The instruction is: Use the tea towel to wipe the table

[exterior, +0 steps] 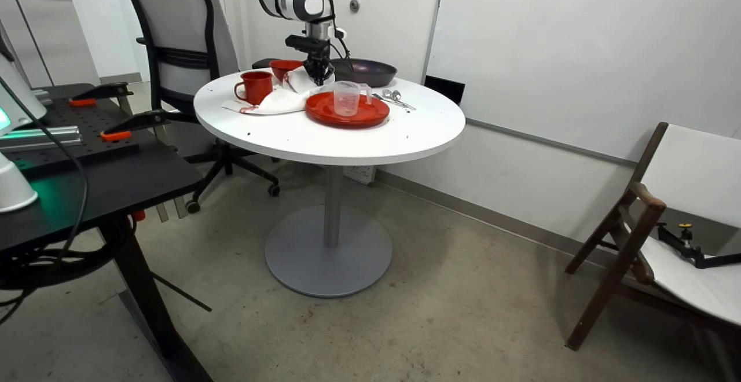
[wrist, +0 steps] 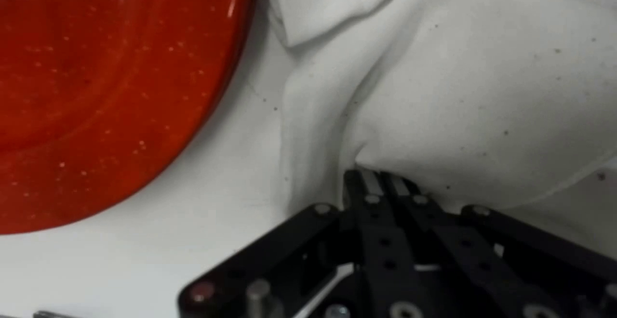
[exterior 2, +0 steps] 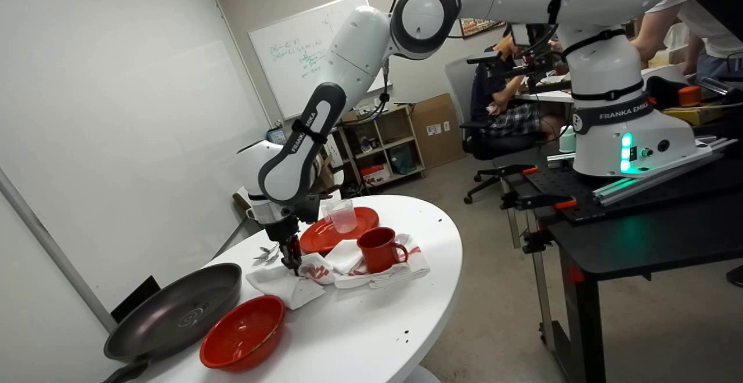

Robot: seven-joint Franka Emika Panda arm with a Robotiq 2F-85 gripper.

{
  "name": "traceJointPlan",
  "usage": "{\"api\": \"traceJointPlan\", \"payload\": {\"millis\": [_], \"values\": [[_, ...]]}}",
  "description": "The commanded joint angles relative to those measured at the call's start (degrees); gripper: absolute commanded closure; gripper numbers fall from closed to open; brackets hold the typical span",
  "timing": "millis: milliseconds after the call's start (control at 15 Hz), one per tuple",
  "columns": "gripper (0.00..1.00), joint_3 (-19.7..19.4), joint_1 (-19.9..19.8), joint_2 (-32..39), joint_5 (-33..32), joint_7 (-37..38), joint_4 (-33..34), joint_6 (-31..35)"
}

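Pinches a fold of the towel (wrist: 472,96) in the gripper (wrist: 384,178), just below and to the right of centre in the wrist view, with the fingers (wrist: 371,185) pressed together. Has the arm (exterior: 307,3) bent down over that spot, at the upper left of centre in an exterior view. Has the towel lying rumpled on the table (exterior: 330,144), toward the left of its white top in that frame, with red marks showing on some folds. Has the mug (exterior: 257,88) upright at the left of the table, with towel close against the base; cannot tell whether standing on towel or on bare table. Shows the plate (exterior: 323,116) at mid-table, just beside the towel, with the clear jug (exterior: 346,98) upright on it and the cutlery (exterior: 395,98) to its upper right. Shows the pan (exterior 2: 174,313) at the lower left of an exterior view, with the bowl (exterior 2: 246,331) just to its right, below the towel. Shows a few dark specks (exterior 2: 406,332) on the bare table at lower centre there, and finer ones on the towel in the wrist view. Shows the desk (exterior: 127,182) at the left of an exterior view, the office chair (exterior: 179,29) at the upper left, and the wooden chair (exterior: 671,266) at the right edge.
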Motion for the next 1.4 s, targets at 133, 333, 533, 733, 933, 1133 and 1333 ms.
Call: {"api": "traceJointPlan", "payload": {"millis": [133, 333, 533, 733, 933, 1133, 1333], "values": [[0.99, -2.6, 0.3, 3.4, -0.2, 1.5, 5.9, -1.5], [0.99, -3.5, 0.7, 3.0, -0.6, 2.0, 4.2, -1.1], [0.99, -2.0, 0.7, 2.3, 0.8, 2.5, 1.3, -0.3], [0.99, 0.5, 0.7, 0.5, 2.8, 3.5, -3.8, 0.1], [0.99, 2.7, 0.9, -1.1, 4.0, 2.8, -7.0, 0.3], [0.99, 4.1, 1.2, -2.7, 4.8, 2.3, -9.9, 0.7], [0.99, 5.3, 1.5, -4.1, 5.4, 1.8, -12.5, 0.9]]}}
